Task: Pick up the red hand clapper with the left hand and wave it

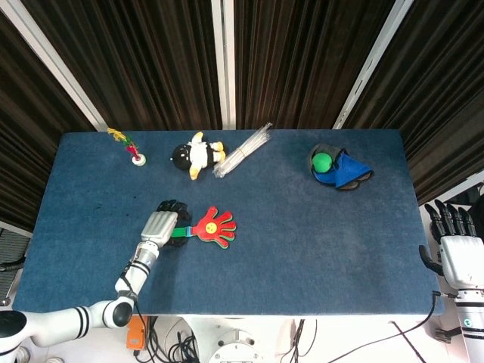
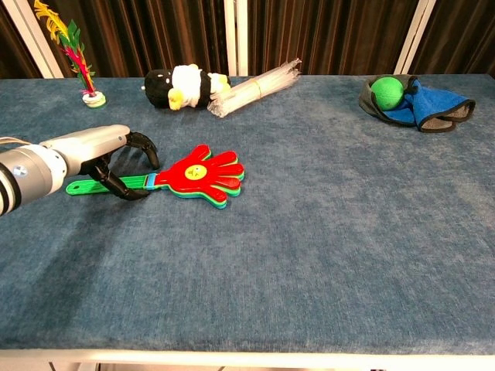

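The red hand clapper (image 1: 213, 226) lies flat on the blue table, its red palm (image 2: 203, 175) pointing right and its green handle (image 2: 116, 184) pointing left. My left hand (image 1: 160, 224) arches over the handle near the red palm. In the chest view the left hand (image 2: 100, 151) has its dark fingers curved down behind the handle and the thumb in front, with the handle still lying on the cloth between them. My right hand (image 1: 456, 249) hangs off the table's right edge with its fingers straight and holds nothing.
At the back stand a feather shuttlecock (image 2: 77, 54), a penguin plush (image 2: 182, 85) and a bundle of clear sticks (image 2: 259, 86). A green ball (image 2: 387, 91) rests in a blue and grey cloth (image 2: 433, 104) at the back right.
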### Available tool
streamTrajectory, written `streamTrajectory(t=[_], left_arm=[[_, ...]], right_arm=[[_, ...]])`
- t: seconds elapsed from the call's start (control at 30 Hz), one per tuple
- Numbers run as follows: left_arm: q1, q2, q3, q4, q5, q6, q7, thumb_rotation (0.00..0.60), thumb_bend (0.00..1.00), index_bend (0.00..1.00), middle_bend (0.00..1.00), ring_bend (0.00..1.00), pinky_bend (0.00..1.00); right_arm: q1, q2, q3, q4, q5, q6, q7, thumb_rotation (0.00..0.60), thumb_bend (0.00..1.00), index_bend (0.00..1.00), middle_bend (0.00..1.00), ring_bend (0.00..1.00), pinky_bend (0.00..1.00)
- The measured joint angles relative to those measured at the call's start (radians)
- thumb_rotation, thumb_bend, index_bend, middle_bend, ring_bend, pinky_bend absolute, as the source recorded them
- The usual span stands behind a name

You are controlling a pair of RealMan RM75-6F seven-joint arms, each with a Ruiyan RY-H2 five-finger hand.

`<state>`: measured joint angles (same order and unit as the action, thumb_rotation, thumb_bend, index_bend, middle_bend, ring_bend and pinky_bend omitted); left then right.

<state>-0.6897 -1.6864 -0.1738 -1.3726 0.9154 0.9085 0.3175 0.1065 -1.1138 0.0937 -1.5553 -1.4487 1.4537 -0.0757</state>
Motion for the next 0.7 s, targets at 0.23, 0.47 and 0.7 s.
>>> streamTrajectory(t=[0.23, 0.47, 0.7], left_arm=[[0.004, -0.007, 0.007, 0.004, 0.031, 0.015, -0.013, 0.6, 0.28, 0.61, 0.19, 0.0, 0.0], [0.012, -0.018, 0.013, 0.024, 0.081, 0.037, -0.045, 0.6, 0.3, 0.65, 0.25, 0.08, 0.15], [0.042, -0.051, -0.006, 0.064, 0.188, 0.144, -0.174, 0.6, 0.31, 0.65, 0.52, 0.46, 0.7]], right_arm=[[0.0, 0.001, 0.0, -0.001, 0.005, -0.006, 0.0, 0.6, 0.3, 0.0, 0.0, 0.0, 0.0], [0.001, 0.004, 0.0, -0.003, 0.007, -0.01, 0.001, 0.6, 0.3, 0.0, 0.0, 0.0, 0.0], [0.002, 0.005, -0.001, -0.004, 0.005, -0.011, 0.007, 0.6, 0.3, 0.0, 0.0, 0.0, 0.0]])
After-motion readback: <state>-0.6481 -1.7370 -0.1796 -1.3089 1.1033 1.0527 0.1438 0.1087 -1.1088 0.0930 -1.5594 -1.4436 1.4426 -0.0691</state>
